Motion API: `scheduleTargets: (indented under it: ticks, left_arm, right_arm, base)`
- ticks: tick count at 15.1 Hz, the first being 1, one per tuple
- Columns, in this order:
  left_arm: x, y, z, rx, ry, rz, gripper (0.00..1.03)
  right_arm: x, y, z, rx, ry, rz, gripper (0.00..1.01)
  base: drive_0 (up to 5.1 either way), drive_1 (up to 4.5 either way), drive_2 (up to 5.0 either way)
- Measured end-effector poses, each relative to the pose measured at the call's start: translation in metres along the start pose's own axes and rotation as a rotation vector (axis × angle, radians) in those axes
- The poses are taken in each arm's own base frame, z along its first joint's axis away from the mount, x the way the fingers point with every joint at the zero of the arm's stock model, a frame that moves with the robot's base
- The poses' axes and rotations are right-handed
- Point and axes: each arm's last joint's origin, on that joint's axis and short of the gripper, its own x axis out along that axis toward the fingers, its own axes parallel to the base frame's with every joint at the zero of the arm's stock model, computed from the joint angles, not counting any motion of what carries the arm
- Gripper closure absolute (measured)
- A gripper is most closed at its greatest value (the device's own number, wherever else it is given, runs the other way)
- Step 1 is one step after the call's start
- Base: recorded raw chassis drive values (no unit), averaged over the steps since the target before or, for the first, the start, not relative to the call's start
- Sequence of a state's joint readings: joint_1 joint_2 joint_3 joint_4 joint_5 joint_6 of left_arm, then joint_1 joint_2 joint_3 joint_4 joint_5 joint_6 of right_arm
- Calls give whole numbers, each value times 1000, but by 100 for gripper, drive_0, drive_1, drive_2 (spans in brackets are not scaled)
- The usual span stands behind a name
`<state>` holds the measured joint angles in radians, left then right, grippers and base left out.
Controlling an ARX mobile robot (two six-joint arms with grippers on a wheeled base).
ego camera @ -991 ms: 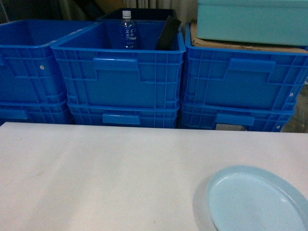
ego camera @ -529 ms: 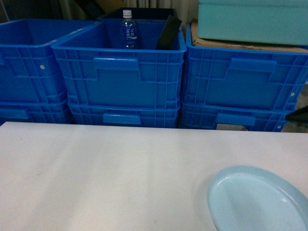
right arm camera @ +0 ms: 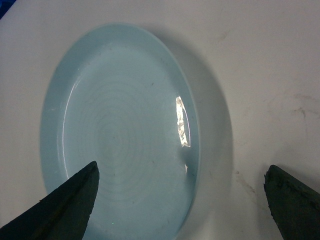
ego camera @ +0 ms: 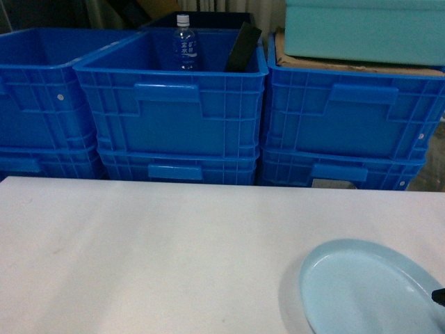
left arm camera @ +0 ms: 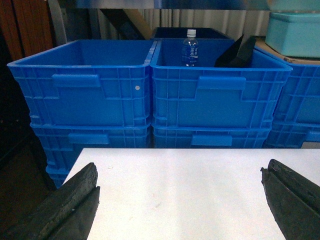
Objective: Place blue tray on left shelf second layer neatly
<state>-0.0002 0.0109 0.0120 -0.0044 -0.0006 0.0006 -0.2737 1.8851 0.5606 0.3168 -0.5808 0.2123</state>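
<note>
The blue tray, a pale oval dish, lies flat on the white table at the front right. In the right wrist view the blue tray fills the left and middle. My right gripper hovers open above it, one finger over the dish and the other over bare table, straddling the rim. A dark fingertip of it shows at the head view's right edge. My left gripper is open over bare table with nothing between its fingers. The left shelf is out of view.
Stacked deep-blue ribbed crates line the far edge of the table. The middle one holds a water bottle and a black object. A turquoise box sits on cardboard on the right crate. The table's left edge drops off to a dark floor.
A dark part of the right arm, at mid-height on the head view's right edge half a second ago, now shows lower, beside the tray. The tray has not moved.
</note>
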Motion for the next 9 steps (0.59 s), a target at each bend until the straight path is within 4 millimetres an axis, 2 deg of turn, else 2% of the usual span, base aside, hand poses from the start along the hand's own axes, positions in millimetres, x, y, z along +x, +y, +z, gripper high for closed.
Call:
scheduleTargets:
  ticks: [4, 9]
  left_arm:
    - [0, 0, 0, 0, 0, 0, 5]
    - [0, 0, 0, 0, 0, 0, 5]
  right_arm:
    - [7, 2, -5, -18, -2, 22, 3]
    - [23, 18, -14, -79, 15, 53, 3]
  base:
    - [0, 0, 0]
    - [0, 0, 0]
